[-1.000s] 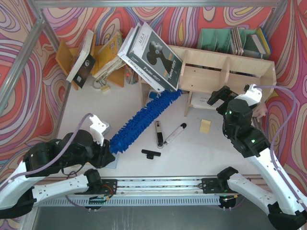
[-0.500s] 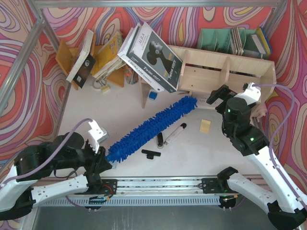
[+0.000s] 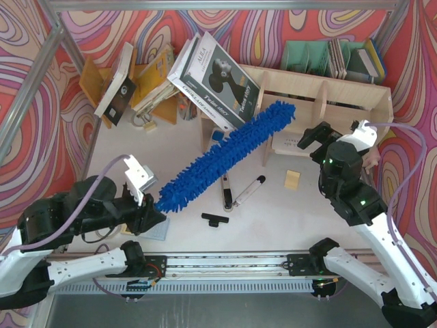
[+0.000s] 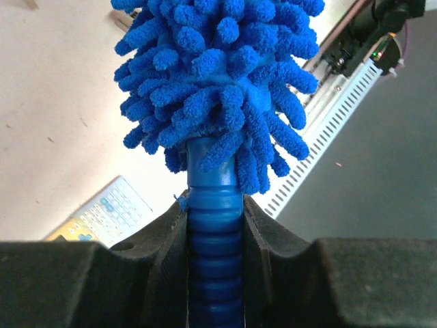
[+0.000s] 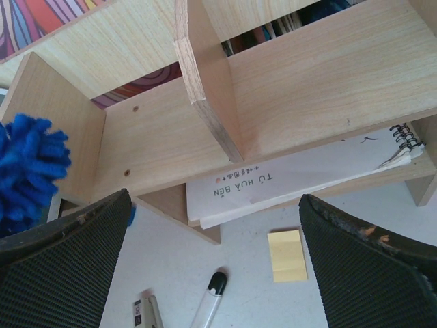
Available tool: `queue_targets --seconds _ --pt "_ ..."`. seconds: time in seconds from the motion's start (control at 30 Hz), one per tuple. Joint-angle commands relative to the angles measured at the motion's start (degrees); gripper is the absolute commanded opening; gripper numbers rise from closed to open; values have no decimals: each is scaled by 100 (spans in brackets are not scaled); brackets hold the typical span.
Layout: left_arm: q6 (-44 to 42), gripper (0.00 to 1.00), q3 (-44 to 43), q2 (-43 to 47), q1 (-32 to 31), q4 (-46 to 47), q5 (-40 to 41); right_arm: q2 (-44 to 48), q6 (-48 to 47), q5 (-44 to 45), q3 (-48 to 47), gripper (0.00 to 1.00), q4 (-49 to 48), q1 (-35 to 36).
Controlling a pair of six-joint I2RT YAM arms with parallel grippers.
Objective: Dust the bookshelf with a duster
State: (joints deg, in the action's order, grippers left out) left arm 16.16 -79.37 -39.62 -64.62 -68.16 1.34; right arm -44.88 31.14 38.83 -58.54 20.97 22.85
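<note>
At the near left of the table [image 3: 280, 208], the left arm lies low with its forearm reaching toward the centre. The left gripper [image 3: 149, 212] is clamped on the ribbed handle [image 4: 215, 266] of the duster [image 3: 229, 152]. The duster slants up and rightward, its fluffy tip at the left end of the bookshelf [image 3: 341, 102]; whether they touch cannot be told. Further right, the right arm stands bent at the elbow. The right gripper [image 3: 315, 137] faces the shelf's lower opening, fingers spread wide, holding nothing.
</note>
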Motion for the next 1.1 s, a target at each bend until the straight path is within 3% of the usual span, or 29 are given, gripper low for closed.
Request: queue_targets --seconds 0.0,0.37,0.53,0.83,1.07 --pt "-416 0 -308 -67 -24 863 475 150 -128 212 -130 99 26 -19" --pt "-949 0 -981 -426 -24 1815 1413 387 -700 498 309 99 -354 -25" --pt "-1055 0 -1042 -483 -24 2352 2679 498 -1087 690 564 99 -557 -26" --pt "-949 0 -1736 -1299 -24 1642 4073 604 -1882 920 886 99 -1021 -22" --pt "-933 0 -1884 -1407 -9 1308 4954 631 -1871 886 1036 99 -1145 -23"
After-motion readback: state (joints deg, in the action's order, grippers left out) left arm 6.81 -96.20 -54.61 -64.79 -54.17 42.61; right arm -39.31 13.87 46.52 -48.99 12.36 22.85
